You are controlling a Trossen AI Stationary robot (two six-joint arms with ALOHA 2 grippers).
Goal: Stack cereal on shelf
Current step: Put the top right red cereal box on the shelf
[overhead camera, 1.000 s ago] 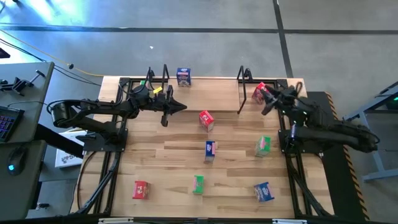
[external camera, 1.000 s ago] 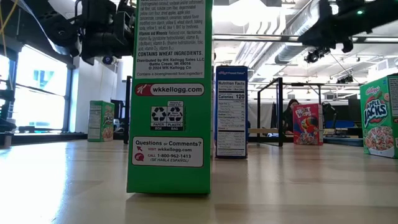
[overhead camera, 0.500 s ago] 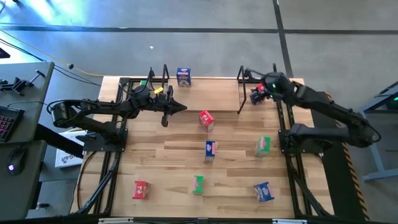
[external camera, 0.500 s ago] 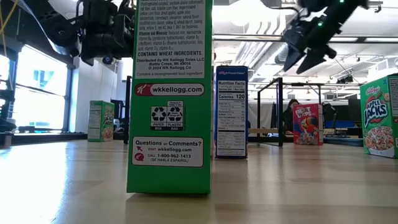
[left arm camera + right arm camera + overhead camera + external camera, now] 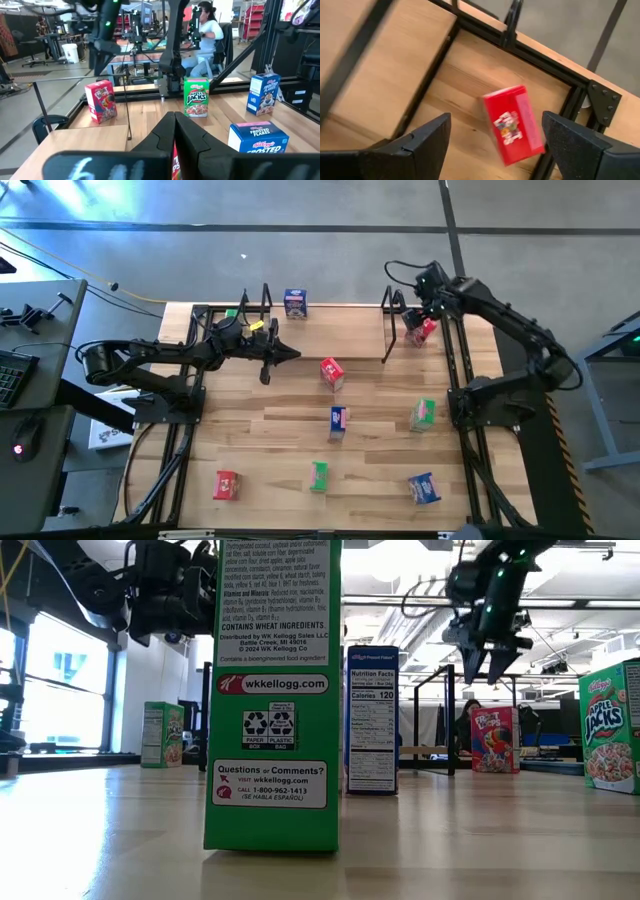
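Two arms work over the plank surface [image 5: 250, 410]. The right pincer [image 5: 418, 310] hangs above the far right corner with its fingers spread wide and holding nothing; directly below it a red cereal box [image 5: 513, 123] rests on the surface just right of the shelf [image 5: 330, 330]. The left pincer [image 5: 285, 353] hovers at the near edge of the shelf's left part, its fingers drawn close together around nothing visible. On the shelf's far edge stands a blue box [image 5: 295, 303]. Another red box [image 5: 332, 373] sits just near the shelf, and a blue box [image 5: 338, 421] and a green box [image 5: 423, 414] sit mid-surface. Along the near edge stand a red box [image 5: 227, 484], a green box [image 5: 319, 476] and a blue box [image 5: 424, 488].
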